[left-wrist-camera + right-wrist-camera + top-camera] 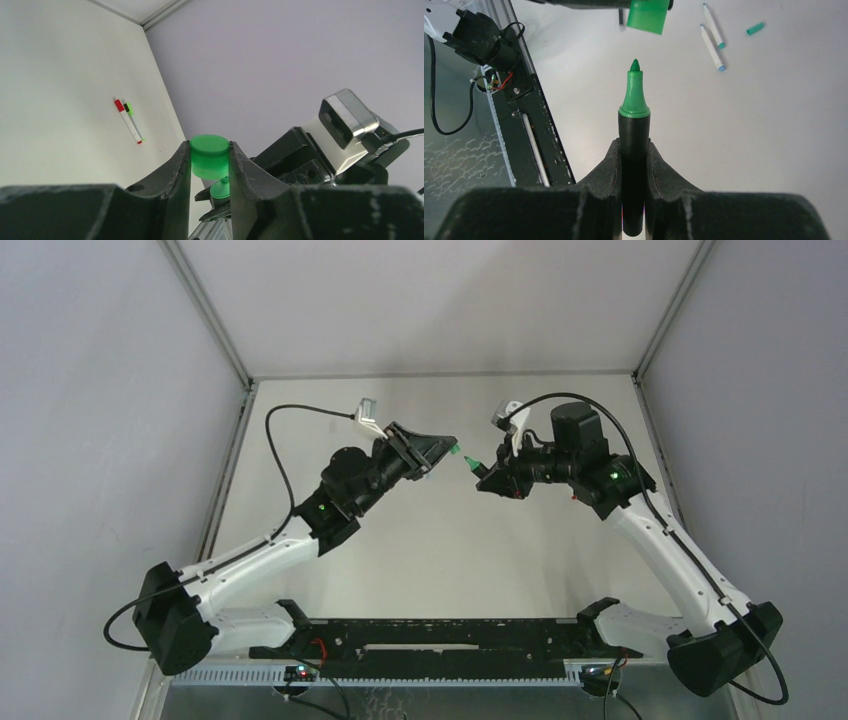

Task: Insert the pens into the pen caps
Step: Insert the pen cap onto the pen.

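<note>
Left end effector [446,449] raised off the pale grey counter [440,550], fingers clamped on a chunky bright green plastic cap [209,157]. Opposite it, right end effector [634,151] gripping a thick black marker [634,125] by the barrel, green collar and green nib aimed left at the cap.

Nib and cap near each other in mid-air over the middle of the counter, roughly in line but not touching (clearest from above, where green faces green across a small gap). From the right wrist, cap just beyond the nib and slightly to its right.

Flat on the counter past the marker: a slim white pen with a teal tip [713,22], a second white pen with a blue tip [711,45] close beside it, and a short teal cap [755,28] lying apart from both. From the left wrist, a white pen with red ends [127,122] and a pen with a light green end [131,111], side by side near the foot of a wall.
</note>
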